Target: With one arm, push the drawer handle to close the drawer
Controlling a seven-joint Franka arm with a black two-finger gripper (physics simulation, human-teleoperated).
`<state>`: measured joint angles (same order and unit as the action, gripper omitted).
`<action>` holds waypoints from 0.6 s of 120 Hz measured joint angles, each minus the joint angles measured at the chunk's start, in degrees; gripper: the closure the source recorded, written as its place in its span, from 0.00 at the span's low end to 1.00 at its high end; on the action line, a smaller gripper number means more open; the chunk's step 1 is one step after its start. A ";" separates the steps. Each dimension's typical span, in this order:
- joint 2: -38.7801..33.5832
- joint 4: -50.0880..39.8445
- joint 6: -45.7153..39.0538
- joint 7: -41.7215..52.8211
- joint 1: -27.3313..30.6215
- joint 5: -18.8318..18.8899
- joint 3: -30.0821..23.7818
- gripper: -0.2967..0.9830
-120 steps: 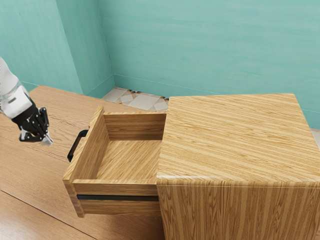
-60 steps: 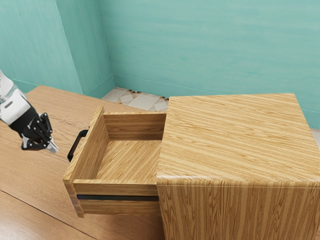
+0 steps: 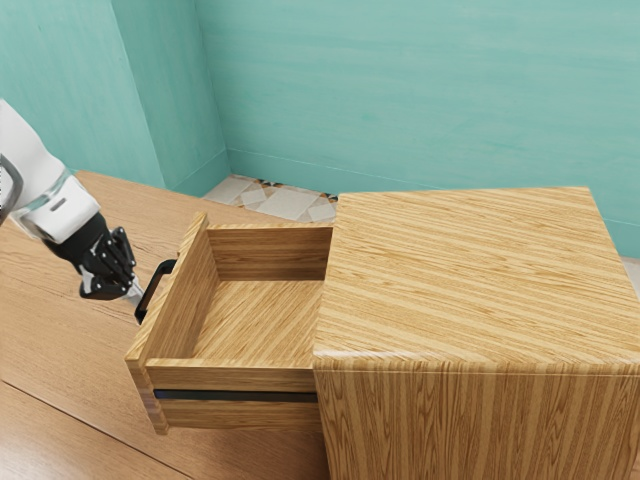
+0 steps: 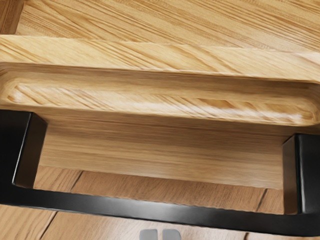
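Note:
My gripper [image 3: 134,293] is at the exterior view's left, shut with nothing held, its tips pointing at the black drawer handle [image 3: 151,290]. In the wrist view the gripper [image 4: 160,234] has its two grey tips side by side, just outside the bar of the handle [image 4: 150,208], around its middle. Whether the tips touch the bar, I cannot tell. The wooden drawer [image 3: 180,290] stands pulled far out of the cabinet [image 3: 470,270], with its striped interior exposed. In the wrist view, the drawer front [image 4: 165,145] has a long groove above the handle.
A brown wooden table [image 3: 60,380] lies under the drawer and the arm. Behind it are a teal wall [image 3: 420,90] and a strip of patterned floor [image 3: 290,203]. The drawer's side wall [image 3: 235,376] carries a dark rail.
My gripper has moved toward the exterior view's right and slightly lower, from a distance away up close to the handle. The drawer and cabinet have stayed where they were.

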<state>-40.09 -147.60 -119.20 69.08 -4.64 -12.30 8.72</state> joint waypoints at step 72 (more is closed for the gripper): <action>7.22 3.32 -3.77 -2.12 -0.18 -3.25 -4.55 0.85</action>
<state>-32.87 -144.28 -122.97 66.97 -4.82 -15.55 4.17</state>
